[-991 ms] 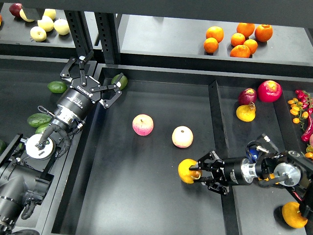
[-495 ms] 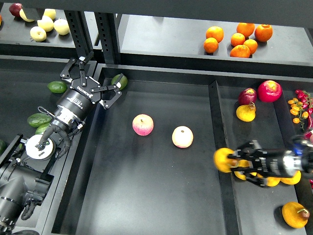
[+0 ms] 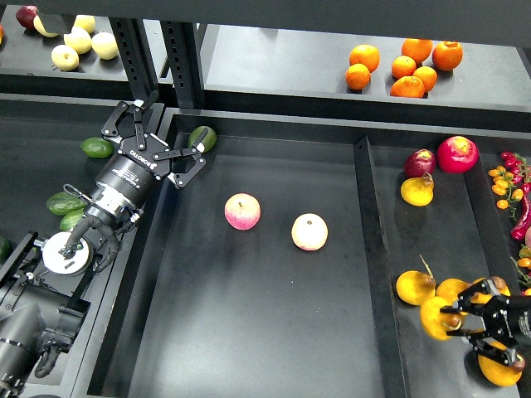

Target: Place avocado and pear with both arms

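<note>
The right end effector (image 3: 456, 319) clenched the pear (image 3: 433, 318) right of the divider (image 3: 372, 249); the left end effector (image 3: 163, 148), released, held still near the avocado (image 3: 203, 138)

Setting: shop-style fruit display, likely a mock grocery stand. Evidence: black divided bins (image 3: 365, 215) with produce sorted by kind; oranges (image 3: 404, 65) and pale apples (image 3: 81, 40) on a raised back shelf (image 3: 274, 58); chillies (image 3: 516, 186) in the bin at far right.

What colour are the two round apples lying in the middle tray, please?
Pink-red blushed over pale yellow, both apples; clearest in the head view.
</note>
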